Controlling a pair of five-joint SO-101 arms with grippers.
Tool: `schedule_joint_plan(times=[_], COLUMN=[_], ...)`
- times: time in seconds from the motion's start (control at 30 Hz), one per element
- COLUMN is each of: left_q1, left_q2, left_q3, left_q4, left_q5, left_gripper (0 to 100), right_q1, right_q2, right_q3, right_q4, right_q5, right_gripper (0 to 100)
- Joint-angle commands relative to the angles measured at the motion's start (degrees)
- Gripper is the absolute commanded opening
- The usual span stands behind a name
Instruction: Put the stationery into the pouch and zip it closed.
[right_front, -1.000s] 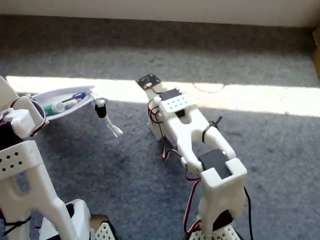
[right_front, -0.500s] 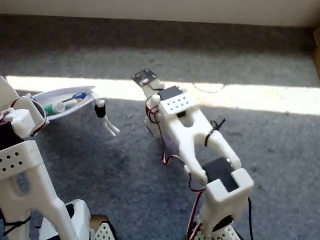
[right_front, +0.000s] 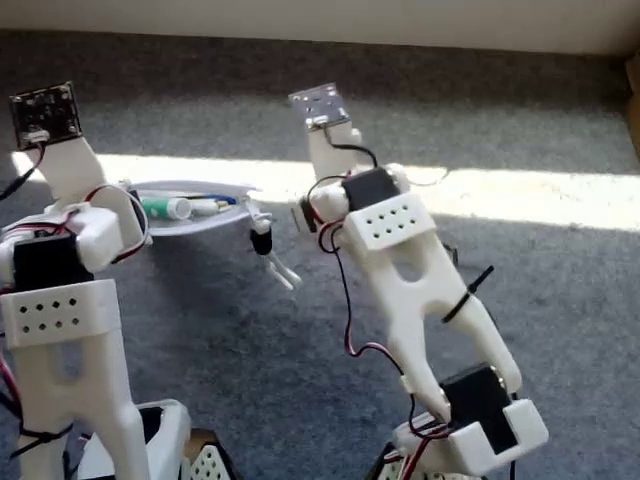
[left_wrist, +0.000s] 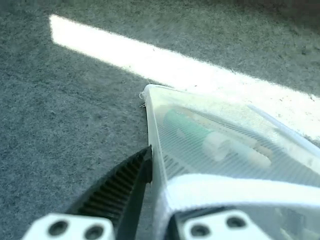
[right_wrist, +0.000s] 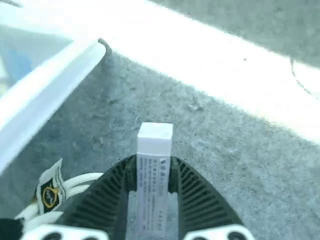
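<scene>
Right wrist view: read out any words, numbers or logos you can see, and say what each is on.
Eraser in the right gripper: dark print on its sleeve, too blurred to read.
Tag beside that gripper: a yellow and black emblem, no legible letters.
Pouch: no print that can be made out.

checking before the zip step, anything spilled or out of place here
Nothing spilled. The pouch is held by one end in the left pincer, looks open, with pens inside and its strap dangling. The one item outside it is the eraser, clamped in the right pincer beside the pouch.
</scene>
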Motion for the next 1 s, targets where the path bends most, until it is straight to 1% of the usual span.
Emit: schedule_joint_plan(times=[0.0, 0.13, 0.27, 0.43, 0.6, 0.63, 0.73, 0.83, 0.97], left_q1=[5.3, 10.2, 13.6, 14.3, 14.3, 14.3, 14.3, 14.3, 14.3], left_q2=[-1.7, -1.7, -1.7, -1.3, -1.3, -1.3, -1.3, -1.3, -1.3], left_q3=[-4.0, -4.0, -4.0, -3.4, -3.3, -3.3, -2.2, -1.7, -1.8], left_q4=[-1.2, -1.3, -1.2, -1.2, -1.2, -1.2, -1.5, -1.6, -1.4], left_q5=[-0.7, -0.7, -0.7, -0.6, -0.6, -0.6, -0.6, -0.7, -0.7], left_gripper=[1, 1, 1, 1, 1, 1, 1, 1, 1], right_q1=[2.9, 5.9, 8.2, 8.0, 7.9, 7.9, 7.9, 7.9, 7.3], right_q2=[-7.2, -12.2, -15.5, -21.1, -30.6, -32.9, -39.8, -46.3, -54.4], right_q3=[-0.4, -0.3, -0.3, 2.8, 5.4, 6.0, 7.9, 11.2, 20.1], right_q4=[-0.6, -0.5, -0.5, -0.9, -1.0, -1.0, -1.1, -4.3, -13.3], right_q5=[-4.4, -7.0, -7.0, -7.0, -7.1, -8.0, -13.8, -16.3, -17.4], right_gripper=[0.6, 0.6, 0.6, 0.6, 0.6, 0.6, 0.6, 0.6, 0.6])
